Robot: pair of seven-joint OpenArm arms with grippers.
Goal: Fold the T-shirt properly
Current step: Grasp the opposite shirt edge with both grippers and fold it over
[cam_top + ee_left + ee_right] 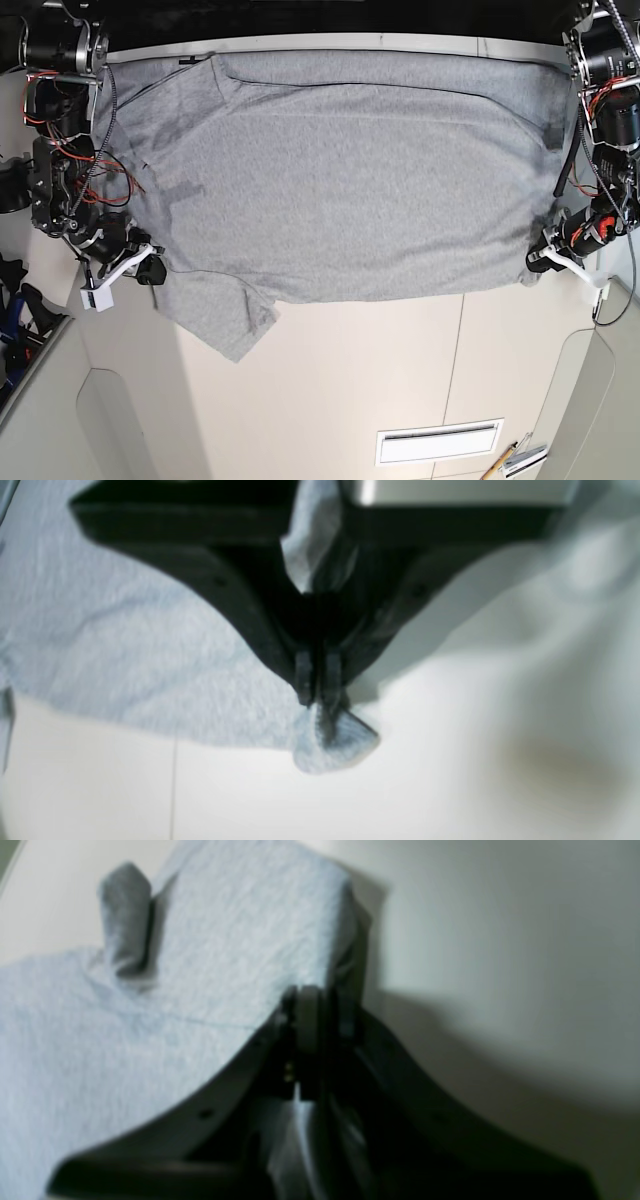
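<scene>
The heather-grey T-shirt [340,180] lies spread wide across the far half of the table, plain side up, with one short sleeve [225,315] pointing toward the near side. My right gripper [150,272] is at the shirt's left edge beside that sleeve. In the right wrist view the right gripper [320,1007] is shut on a fold of the T-shirt [150,1005]. My left gripper [540,262] holds the shirt's right near corner. Up close, the left gripper [317,692] is shut on the T-shirt [125,645], and a small tip of cloth [335,745] pokes out past the fingertips.
The cream table [380,380] has thin seam lines and a white slotted plate [438,442] near the front. A pencil and small items [515,460] lie at the bottom right. Arm bodies and cables stand at both table sides.
</scene>
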